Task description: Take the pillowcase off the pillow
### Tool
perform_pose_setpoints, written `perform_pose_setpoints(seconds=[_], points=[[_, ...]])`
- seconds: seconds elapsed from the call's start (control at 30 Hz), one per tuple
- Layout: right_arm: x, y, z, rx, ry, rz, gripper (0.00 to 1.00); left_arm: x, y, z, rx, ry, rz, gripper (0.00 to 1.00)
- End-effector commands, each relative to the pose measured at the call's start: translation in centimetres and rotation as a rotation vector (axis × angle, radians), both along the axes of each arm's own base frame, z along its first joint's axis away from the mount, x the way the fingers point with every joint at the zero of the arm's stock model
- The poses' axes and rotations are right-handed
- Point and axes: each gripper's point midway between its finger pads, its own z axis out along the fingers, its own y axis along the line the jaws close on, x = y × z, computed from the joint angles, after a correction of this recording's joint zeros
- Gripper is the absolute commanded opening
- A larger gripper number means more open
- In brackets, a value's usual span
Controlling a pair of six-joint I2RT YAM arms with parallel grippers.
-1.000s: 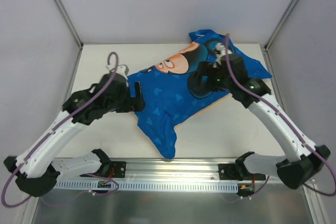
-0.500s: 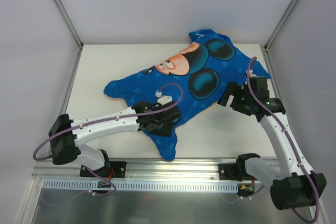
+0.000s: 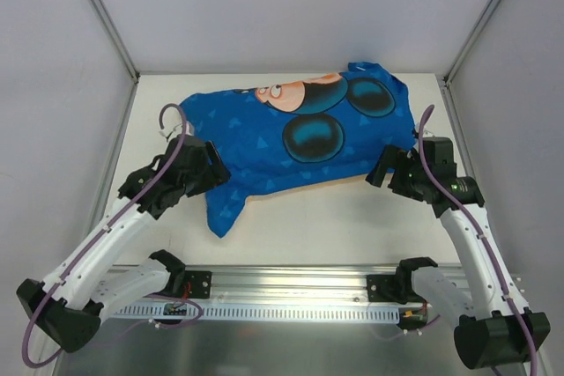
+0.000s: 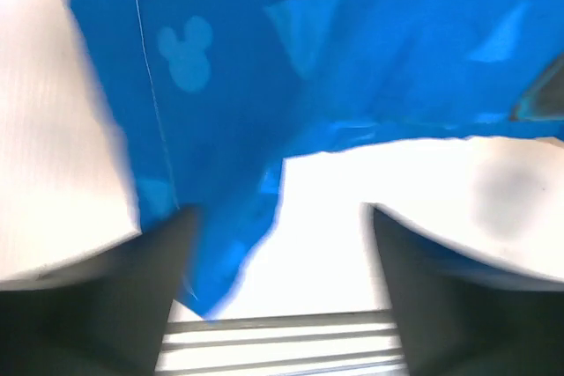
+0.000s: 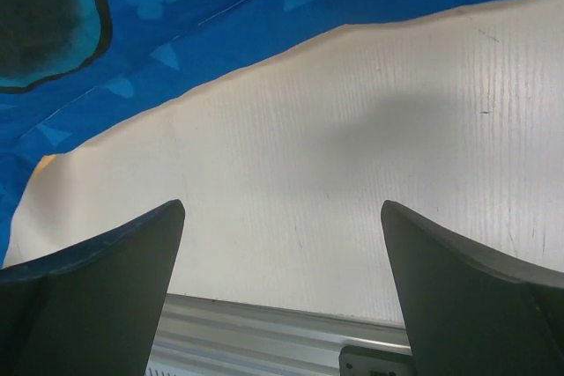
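Over on the left, the left gripper [image 3: 214,174] has swung back to the shifted pillowcase [image 3: 300,129]; whether it pinches the hem I cannot tell. The right gripper [image 3: 382,171] stays spread, so removal looks barely begun.

Obstacle: pillowcase [image 3: 264,143] bulk across far half of table [image 3: 335,217]. Free: bare near strip between left tool [image 3: 210,172] and right tool [image 3: 382,173], passable sideways.

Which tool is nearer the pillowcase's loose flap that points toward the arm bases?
Left. The left tool sits right beside the flap; the right tool is at the opposite end of the pillowcase.
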Motion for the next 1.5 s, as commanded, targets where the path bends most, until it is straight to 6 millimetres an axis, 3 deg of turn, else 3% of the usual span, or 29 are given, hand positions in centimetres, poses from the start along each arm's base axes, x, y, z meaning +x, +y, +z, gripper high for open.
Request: perform_pose_setpoints(seconds=[0.0,0.23,0.43,0.5,0.57,0.67,0.7,0.77,0.8,0.83,0.87,1.03,1.13,1.2,1.33,1.47], points=[[-0.6,-0.2,0.7,-0.001,-0.028,0.011,0.99,-0.7,0.1,-0.5,-0.004,0.008,-0.050,0.98],[-1.0,-1.1,1.7,-0.015,-0.058,-0.012,0.99,-2.4,1.1,-2.7,-0.035,0.055,0.023,0.99],[-1.1,-3.1,2.8,-0.047,-0.082,-0.064,0.96,-5.4,2.1,-7.2,-0.055,0.169,0.084,0.99],[-1.1,-3.2,2.9,-0.040,-0.076,-0.071,0.96,-6.0,1.3,-7.9,-0.099,0.212,0.080,0.99],[-1.0,-3.6,3.0,-0.022,-0.070,-0.090,0.96,-5.9,0.3,-8.4,-0.116,0.240,0.039,0.99],[-0.9,-5.2,3.2,-0.011,-0.064,-0.176,0.96,-4.9,0.2,-9.3,-0.064,0.258,0.036,0.98],[-0.9,-5.7,3.3,-0.008,-0.066,-0.209,0.96,-4.6,0.2,-9.6,-0.050,0.262,0.034,0.96],[-0.8,-6.5,3.2,0.028,-0.062,-0.288,0.96,-3.5,-0.3,-9.7,-0.033,0.253,0.010,0.69],[-0.8,-7.4,3.1,0.044,-0.053,-0.349,0.96,-2.8,-0.6,-9.4,-0.023,0.254,0.003,0.30],[-0.8,-7.8,2.6,0.062,-0.041,-0.385,0.96,-2.5,-0.7,-9.2,-0.010,0.251,-0.008,0.11],[-0.4,-8.0,2.7,0.107,-0.049,-0.428,0.96,-2.2,-0.8,-9.0,-0.005,0.248,-0.013,0.00],[1.2,-9.9,1.5,0.265,-0.056,-0.574,0.98,-0.8,-0.2,-5.1,-0.046,0.127,0.040,0.00],[3.5,-9.5,1.5,0.434,-0.114,-0.554,0.99,-0.2,1.5,-2.3,-0.071,0.021,0.093,0.00],[3.6,-10.1,0.1,0.488,-0.109,-0.607,0.98,0.0,3.1,-0.9,-0.076,-0.025,0.145,0.00],[4.2,-11.0,-1.5,0.518,-0.125,-0.651,0.96,0.0,4.8,-0.4,-0.087,-0.037,0.215,0.00],[4.5,-11.7,-2.7,0.563,-0.128,-0.709,0.96,-0.6,5.9,-1.3,-0.090,-0.015,0.286,0.00]])
